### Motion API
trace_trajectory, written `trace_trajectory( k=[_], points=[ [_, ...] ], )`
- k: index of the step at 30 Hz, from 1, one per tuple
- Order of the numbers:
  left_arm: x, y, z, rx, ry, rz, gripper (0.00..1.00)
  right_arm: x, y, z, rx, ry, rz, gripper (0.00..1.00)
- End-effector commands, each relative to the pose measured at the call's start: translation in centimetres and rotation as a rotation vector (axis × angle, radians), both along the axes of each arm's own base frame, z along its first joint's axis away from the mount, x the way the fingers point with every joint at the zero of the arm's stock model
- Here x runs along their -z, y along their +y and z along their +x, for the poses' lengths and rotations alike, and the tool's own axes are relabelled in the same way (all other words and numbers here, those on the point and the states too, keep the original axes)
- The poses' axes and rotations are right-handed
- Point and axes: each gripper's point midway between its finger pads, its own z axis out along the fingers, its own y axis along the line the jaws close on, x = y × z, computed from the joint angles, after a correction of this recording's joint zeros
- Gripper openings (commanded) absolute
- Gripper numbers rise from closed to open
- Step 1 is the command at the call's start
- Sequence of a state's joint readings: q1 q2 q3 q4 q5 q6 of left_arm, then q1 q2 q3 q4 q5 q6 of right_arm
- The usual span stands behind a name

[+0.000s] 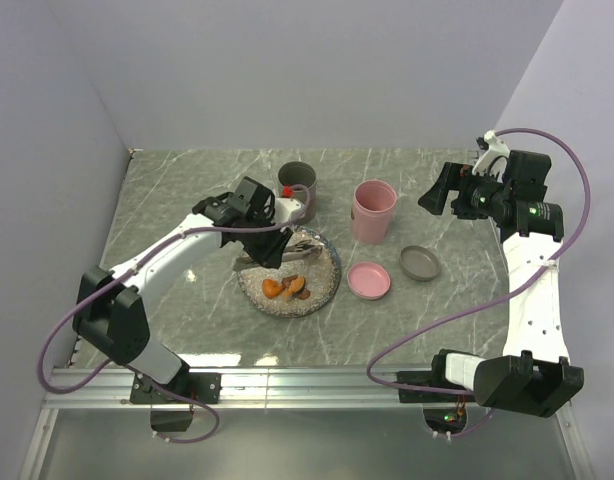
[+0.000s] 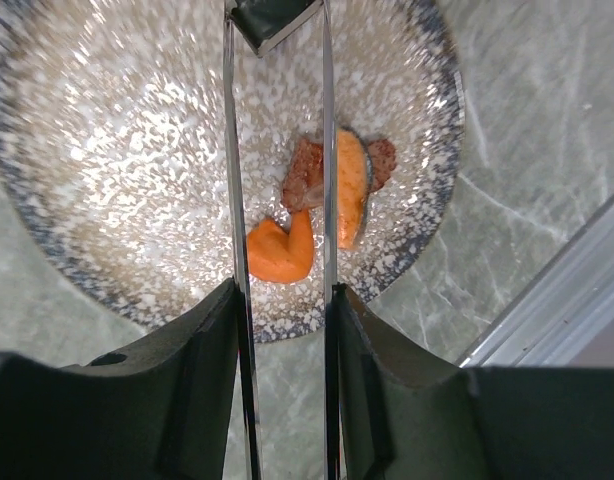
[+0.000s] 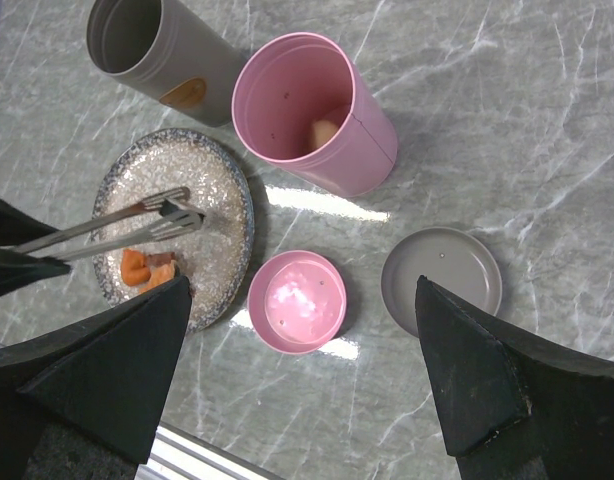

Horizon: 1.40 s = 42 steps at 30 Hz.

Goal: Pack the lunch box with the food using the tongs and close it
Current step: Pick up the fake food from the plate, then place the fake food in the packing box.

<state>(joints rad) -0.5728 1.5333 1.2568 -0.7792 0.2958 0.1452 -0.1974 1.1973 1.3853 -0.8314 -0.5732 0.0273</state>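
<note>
From above: hold the squeeze steady and lift straight up before swinging to the pink container (image 1: 372, 210), so as not to drag the tips through the orange chunks (image 1: 287, 288). Carries the tongs (image 1: 279, 256) in the left claw (image 1: 264, 242), over the speckled plate (image 1: 332, 285). Keeps the right claw (image 1: 442, 190) well apart, beyond the grey lid (image 1: 420, 263).

At the left wrist: presses both dark fingers (image 2: 202, 380) on the outside of the two thin arms, so pinching the tongs, with the arms drawn nearly parallel. Shows a small dark piece (image 2: 272, 20) between the arms at the far end, probably the cube; cut by the edge, so cannot confirm a firm hold. Leaves the orange chunks lying on the plate, under the tongs. Squeeze no harder than needed, since a small hard piece probably slips out sideways.

At the right wrist: spread fully wide, holding and touching nothing, beyond the grey lid. Shows one beige piece (image 3: 324, 130) already inside the pink container, and the grey container (image 3: 157, 50) just beside the plate.
</note>
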Motion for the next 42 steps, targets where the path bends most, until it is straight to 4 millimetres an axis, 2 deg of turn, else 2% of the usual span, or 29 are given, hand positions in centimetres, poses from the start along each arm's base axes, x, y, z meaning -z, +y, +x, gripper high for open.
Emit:
trace_trajectory(
  k=[1, 2, 7, 8, 11, 16, 20, 25, 29, 35, 42],
  points=[
    [-6.4, -1.1, 0.4, 0.053, -0.127, -0.105, 0.27, -1.5, -0.1, 0.2, -0.009, -0.053, -0.009, 1.0],
    [-7.9, -1.4, 0.7, 0.056, -0.157, -0.128, 0.27, -1.5, -0.1, 0.2, -0.008, -0.051, -0.008, 1.0],
    [-12.3, -3.1, 1.8, 0.078, -0.234, -0.219, 0.25, -1.5, -0.1, 0.3, -0.006, -0.049, -0.007, 1.0],
    [-13.8, -3.7, 2.6, 0.082, -0.266, -0.24, 0.25, -1.7, -0.1, 0.3, -0.01, -0.052, -0.005, 1.0],
    [-16.7, -5.4, 4.4, 0.092, -0.333, -0.295, 0.26, -2.3, -0.1, 0.3, -0.017, -0.054, -0.011, 1.0],
    [-18.5, -8.6, 6.8, 0.113, -0.372, -0.354, 0.27, -3.2, -0.5, 0.6, -0.019, -0.066, -0.042, 1.0],
    [-18.4, -10.7, 8.9, 0.109, -0.378, -0.386, 0.27, -3.2, -0.7, 0.7, -0.02, -0.06, -0.053, 1.0],
    [-17.3, -13.0, 9.8, 0.127, -0.342, -0.395, 0.28, -3.6, -1.2, 1.2, -0.012, -0.064, -0.074, 1.0],
    [-16.0, -14.0, 9.9, 0.144, -0.322, -0.383, 0.3, -3.0, -1.2, 1.4, -0.018, -0.046, -0.068, 1.0],
    [-14.4, -14.5, 10.2, 0.145, -0.301, -0.364, 0.34, -2.6, -1.3, 1.6, -0.018, -0.035, -0.069, 1.0],
    [-14.3, -14.7, 10.5, 0.149, -0.301, -0.357, 0.54, -2.3, -1.2, 1.8, -0.027, -0.027, -0.057, 1.0]
  ],
)
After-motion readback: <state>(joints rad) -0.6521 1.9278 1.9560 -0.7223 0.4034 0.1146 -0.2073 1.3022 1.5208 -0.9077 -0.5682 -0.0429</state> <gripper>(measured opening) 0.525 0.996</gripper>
